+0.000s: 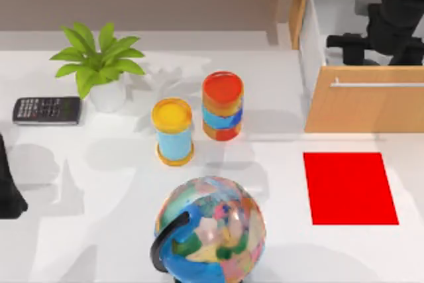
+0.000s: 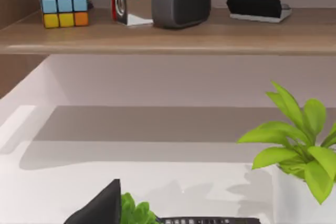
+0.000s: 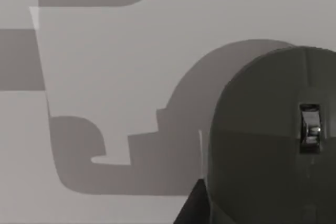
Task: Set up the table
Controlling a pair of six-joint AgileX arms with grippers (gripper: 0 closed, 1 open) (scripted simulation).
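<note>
The large smooth white bench [image 1: 99, 230] carries everything. At its right far corner a light-brown wooden drawer cabinet [image 1: 361, 107] stands with its drawer pulled open, and the right hand [image 1: 361, 48] reaches down inside it, above a dark grey computer mouse [image 3: 273, 140]; whether that hand is apart or together I cannot tell. Near the right edge the small red rectangular mat [image 1: 350, 187] lies bare, so I judge the setting-up barely begun. The left arm is parked at the left edge.
</note>
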